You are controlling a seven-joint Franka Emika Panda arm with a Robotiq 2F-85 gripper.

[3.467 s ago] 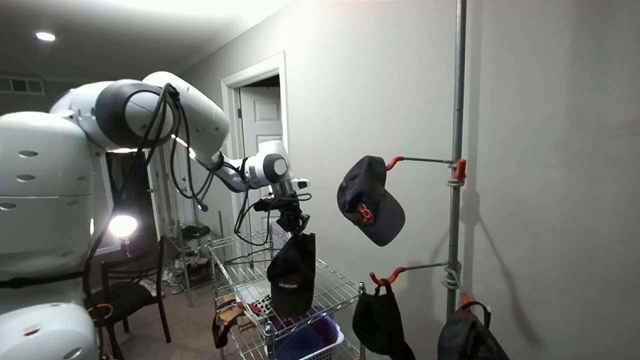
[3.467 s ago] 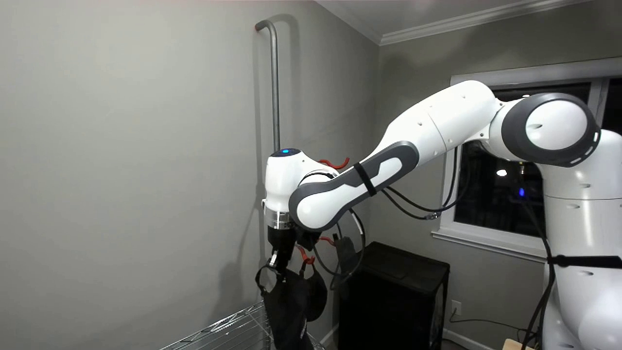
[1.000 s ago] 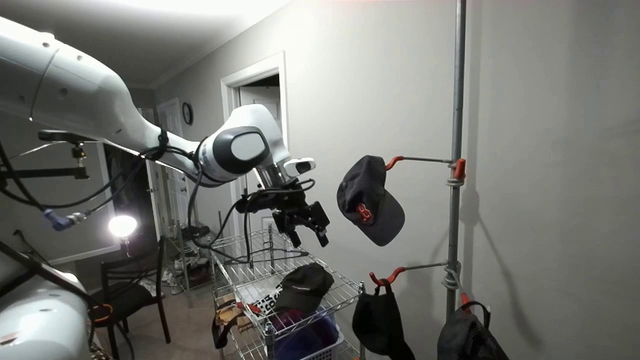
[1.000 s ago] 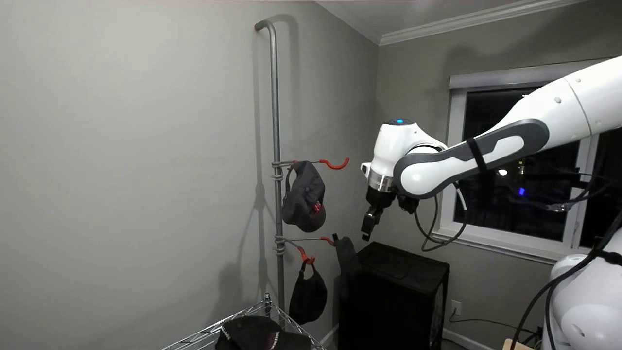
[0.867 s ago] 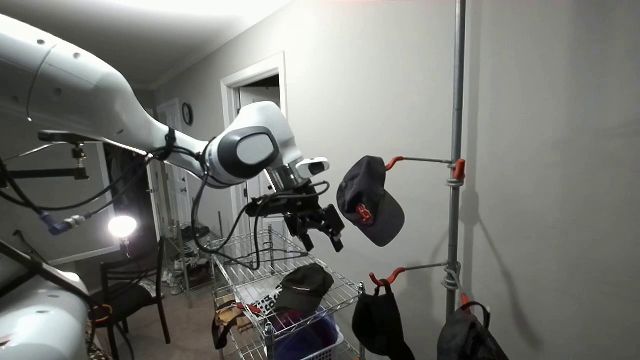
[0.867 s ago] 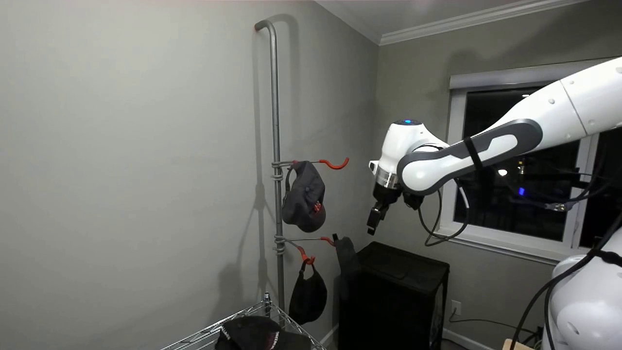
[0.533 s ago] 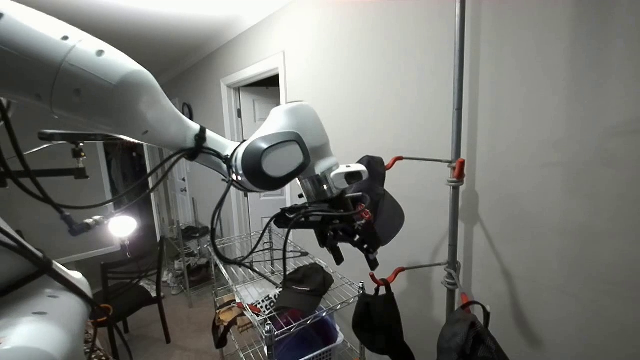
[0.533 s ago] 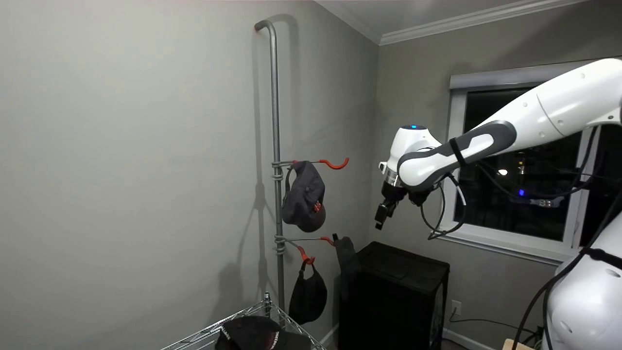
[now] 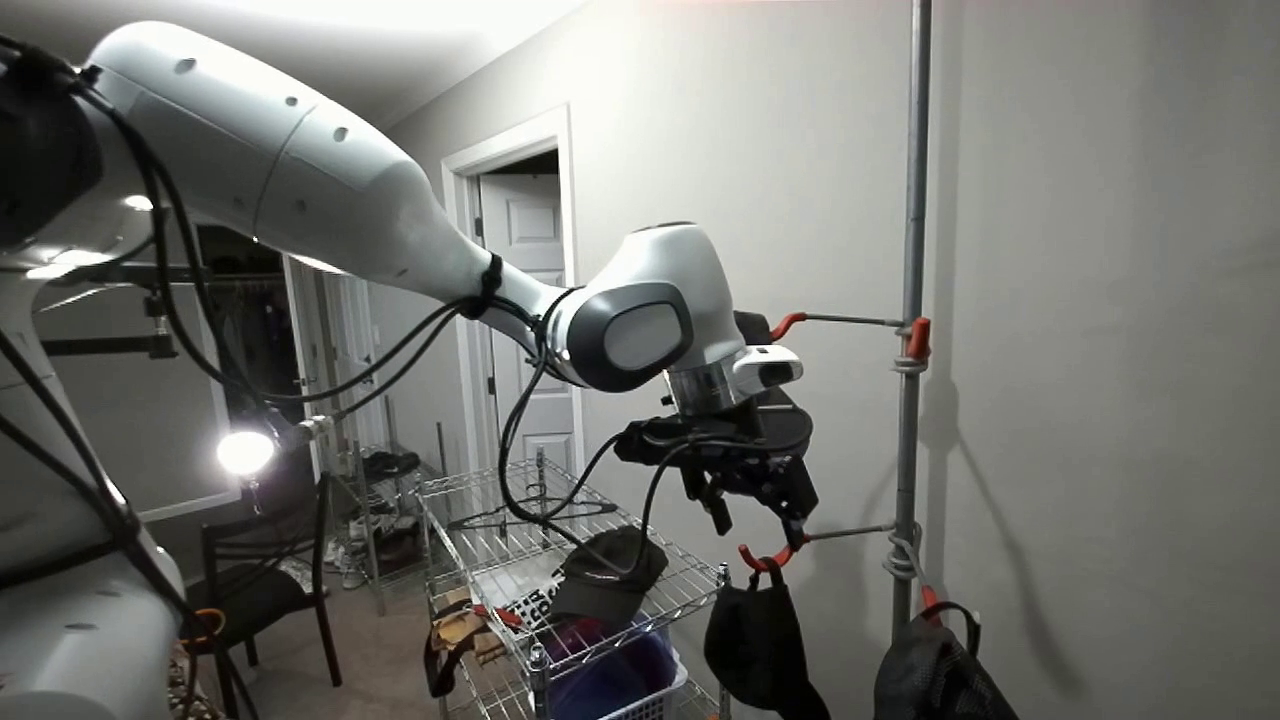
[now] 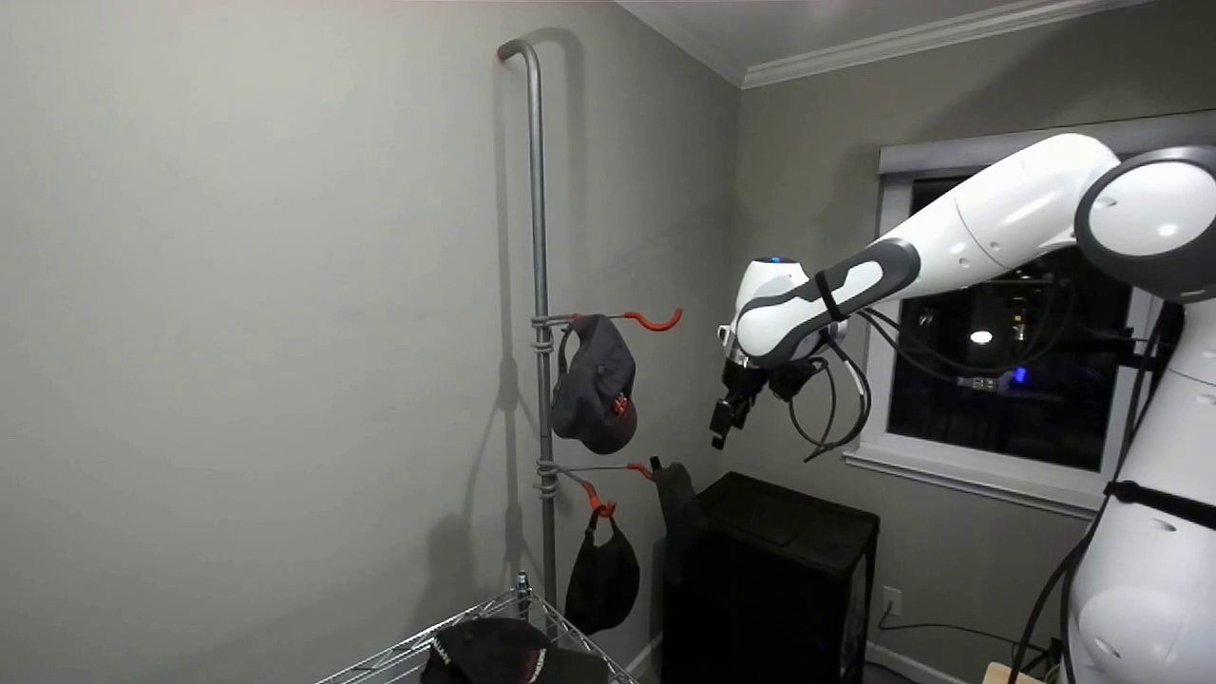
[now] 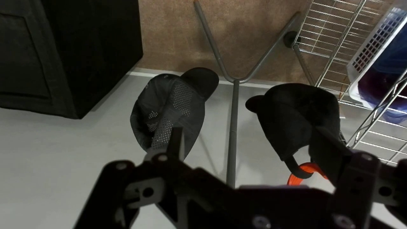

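In an exterior view, the gripper [image 9: 759,533] is spread wide, only air between its tips, angled down; from where I stand one tip overlaps the lower hook [image 9: 748,558] by eye, and the black cap [image 9: 757,640] hangs by its strap from that hook, a bit below. Gray cap [image 9: 788,430] on the upper hook [image 9: 788,325], mostly hidden behind the gripper. Mesh cap [image 9: 945,670] hangs low near the pole [image 9: 913,250]. Fourth cap [image 9: 612,580] lies on the wire rack [image 9: 538,668], rack corner just beside the black cap.

In an exterior view, gripper side-on, apart from hooks and hanging caps; strip of wall [image 10: 674,408] between it and the gray cap, black box [image 10: 769,589] below with a gap, window [image 10: 940,427] behind the arm [image 10: 1007,209].

Wrist view: two fingers [image 11: 175,143] far apart, pole and wall showing in the gap; mesh cap past one, black cap past the other; farther out, rack wires, white basket [image 11: 370,51], box edge
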